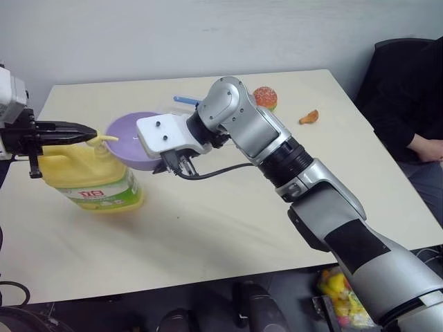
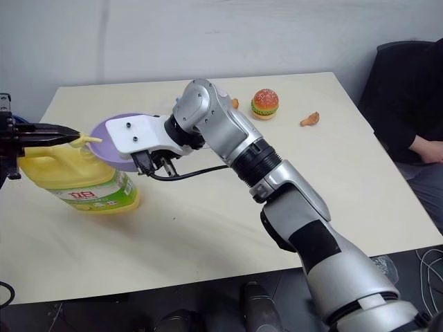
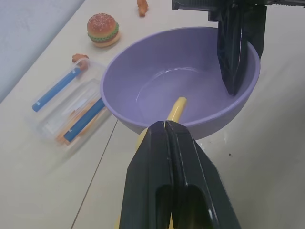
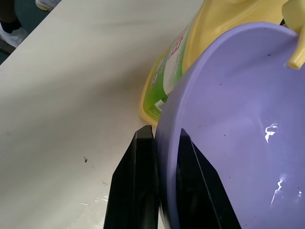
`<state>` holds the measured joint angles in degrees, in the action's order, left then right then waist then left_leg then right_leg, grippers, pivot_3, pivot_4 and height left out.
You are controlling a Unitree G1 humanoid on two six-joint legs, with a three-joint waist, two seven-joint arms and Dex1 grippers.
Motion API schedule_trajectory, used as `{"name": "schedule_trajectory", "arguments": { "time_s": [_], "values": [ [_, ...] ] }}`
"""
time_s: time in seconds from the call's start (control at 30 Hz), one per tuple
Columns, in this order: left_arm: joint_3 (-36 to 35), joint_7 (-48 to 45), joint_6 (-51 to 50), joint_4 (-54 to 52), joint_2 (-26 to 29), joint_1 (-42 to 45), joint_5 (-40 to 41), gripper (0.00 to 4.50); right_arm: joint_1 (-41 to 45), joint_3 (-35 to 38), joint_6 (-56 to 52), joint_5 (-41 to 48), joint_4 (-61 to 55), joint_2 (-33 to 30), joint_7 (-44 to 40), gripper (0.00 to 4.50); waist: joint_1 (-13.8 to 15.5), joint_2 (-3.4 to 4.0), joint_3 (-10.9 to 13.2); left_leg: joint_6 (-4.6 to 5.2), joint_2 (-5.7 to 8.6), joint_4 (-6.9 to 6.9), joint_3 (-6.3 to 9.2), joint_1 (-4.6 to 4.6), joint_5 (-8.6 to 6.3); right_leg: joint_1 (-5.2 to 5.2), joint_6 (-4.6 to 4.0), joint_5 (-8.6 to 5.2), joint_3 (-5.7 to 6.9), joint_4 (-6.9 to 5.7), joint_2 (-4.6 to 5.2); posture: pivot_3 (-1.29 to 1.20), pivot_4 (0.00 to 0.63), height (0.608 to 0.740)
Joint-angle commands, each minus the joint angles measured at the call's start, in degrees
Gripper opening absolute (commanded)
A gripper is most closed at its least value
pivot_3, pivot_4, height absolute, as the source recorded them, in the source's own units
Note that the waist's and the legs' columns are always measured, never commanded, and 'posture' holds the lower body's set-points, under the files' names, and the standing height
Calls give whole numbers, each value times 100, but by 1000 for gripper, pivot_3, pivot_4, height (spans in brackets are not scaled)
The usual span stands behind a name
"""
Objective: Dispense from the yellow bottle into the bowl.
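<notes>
Right gripper (image 4: 159,191) pinches the rim of the bowl (image 3: 181,81), one finger inside the wall and one outside, holding the bowl tipped beside the yellow bottle (image 1: 90,176); left gripper (image 3: 167,143), its fingers pressed together, sits on the bottle's pump top, whose yellow spout (image 3: 175,109) pokes over the bowl's rim; the bottle stands upright near the left edge of the table (image 1: 228,228), the bowl just to its right; the bottle's label (image 1: 97,195) is green and white with red characters, too small to read; behind the bowl lies a clear box (image 3: 64,107) with blue clips, close to the bowl's wall; farther back sit a toy burger (image 2: 265,103) and a small orange piece (image 2: 309,119), well apart from the arms; the front and right of the table lie bare and open; a person (image 1: 415,104) in dark clothing sits past the right edge.
</notes>
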<state>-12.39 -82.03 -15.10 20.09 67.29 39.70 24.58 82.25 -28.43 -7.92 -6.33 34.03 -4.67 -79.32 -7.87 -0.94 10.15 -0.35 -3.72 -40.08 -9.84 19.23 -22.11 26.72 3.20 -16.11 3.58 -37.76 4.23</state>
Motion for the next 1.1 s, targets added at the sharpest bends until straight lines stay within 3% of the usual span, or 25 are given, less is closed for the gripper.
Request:
{"name": "schedule_trajectory", "arguments": {
  "time_s": [0.03, 0.43, 0.53, 0.6, 0.67, 0.9, 1.1],
  "values": [
    [520, -11, -3, 31, -135, -375, -456, 33, 52, 139, -18, 155, -366, 34, -43, 49, 1, 4, -2, 0, 0, 0, -1, 0, 0, -1, 0, 0, 0, 0, 0, 0, 150, 740],
    [612, 35, -84, -89, -152, -963, -494, 33, 7, 78, 11, 101, -368, 35, -41, 49, 2, 63, -39, 0, 1, 0, -1, -17, 0, -15, 0, -1, -1, -1, 2, 0, 150, 740],
    [624, 84, -99, -103, -175, -1062, -519, 33, -5, 69, 25, 90, -362, 35, -31, 49, 0, 110, -42, 0, 6, 3, -1, -21, 0, -17, 0, -1, -5, -3, 2, 0, 150, 740],
    [662, 109, -4, -67, -216, -1143, -610, 33, -7, 70, 28, 82, -345, 41, -8, 49, 0, 60, -50, -2, 10, 1, -2, -9, 2, -4, 1, -1, -6, -10, -13, 0, 150, 740],
    [655, 108, 30, -41, -254, -1161, -657, 33, -10, 70, 29, 77, -340, 45, 8, 49, 10, 57, -54, -18, -1, -5, -5, 1, 7, -13, -13, -8, 8, -4, -14, 0, 150, 740],
    [38, -179, -1139, -449, -173, -687, 369, 33, -20, 45, 188, -11, -221, 35, 74, 49, 9, 57, -45, -17, 0, 2, -2, 3, 7, -9, -15, -10, 14, -6, 2, 0, 150, 740],
    [-725, -430, -2421, -973, 331, -491, 1374, 33, -64, 6, 301, -73, -203, 30, 39, 49, -23, 0, -14, -19, -2, 4, 38, 16, 7, 2, -15, -10, 10, 1, -4, 0, 150, 740]
  ]
}}
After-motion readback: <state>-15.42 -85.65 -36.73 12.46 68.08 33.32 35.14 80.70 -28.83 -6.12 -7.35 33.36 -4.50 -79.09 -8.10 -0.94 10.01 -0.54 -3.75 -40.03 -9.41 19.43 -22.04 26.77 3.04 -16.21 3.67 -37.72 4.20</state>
